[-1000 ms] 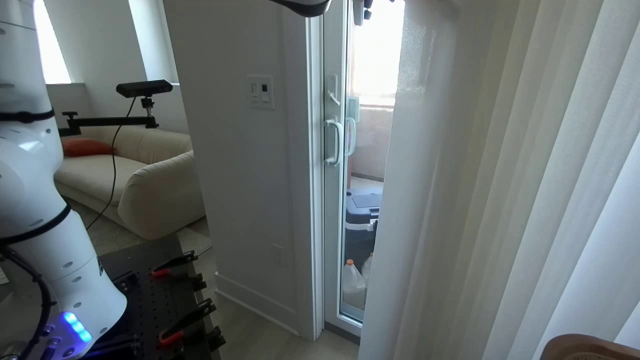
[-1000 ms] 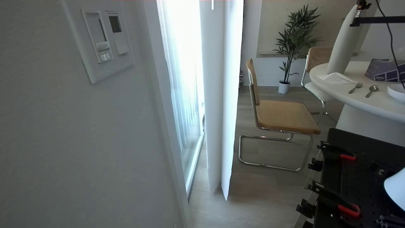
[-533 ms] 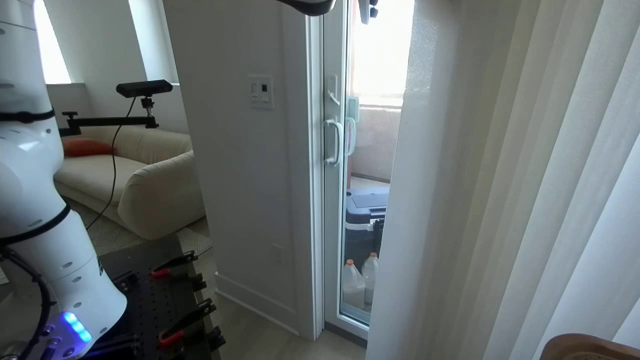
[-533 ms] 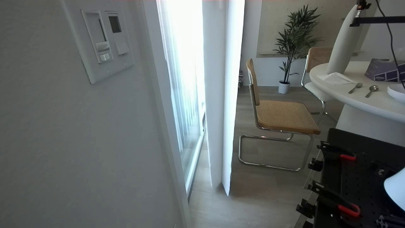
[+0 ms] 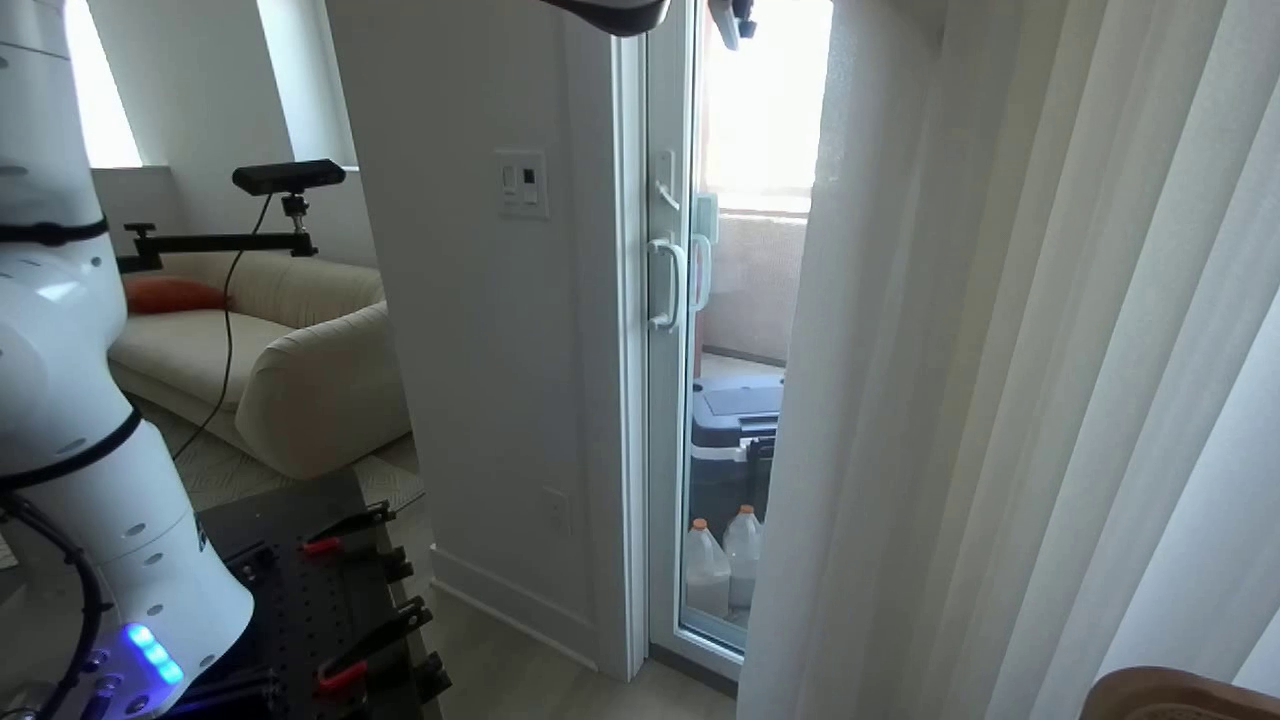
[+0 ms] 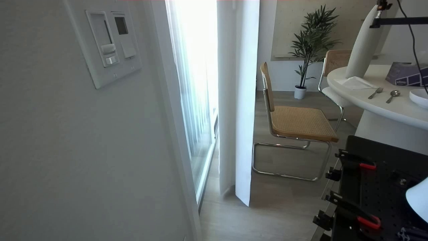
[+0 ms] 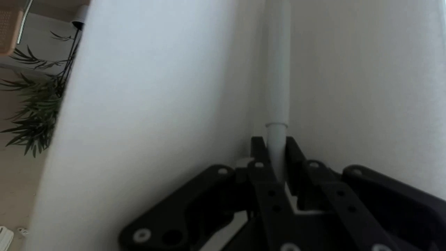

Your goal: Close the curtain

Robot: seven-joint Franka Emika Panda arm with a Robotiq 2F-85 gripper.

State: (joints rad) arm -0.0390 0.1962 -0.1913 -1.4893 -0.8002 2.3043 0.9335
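The curtain (image 5: 960,350) hangs in tall white pleats, its near edge beside the glass door (image 5: 668,400), part of which is uncovered. In an exterior view the curtain (image 6: 235,110) shows edge-on as a narrow white strip. Against the fabric in the wrist view runs a slim white wand (image 7: 278,69). My gripper (image 7: 273,139) is shut on this wand, whose lower part lies between the two black fingers, with curtain (image 7: 156,87) on both sides. Only a small dark piece of the gripper shows at the top edge of an exterior view; its fingertips are hidden there.
A white wall with a switch plate (image 5: 522,183) stands beside the door frame. A cane chair (image 6: 297,124) is on the floor past the curtain, near a round white table (image 6: 384,100). The black base board (image 6: 384,187) carries red-handled clamps.
The curtain's near edge has shifted right in the exterior views, exposing more glass and a second jug behind it. The dark gripper piece at the top has moved slightly right.
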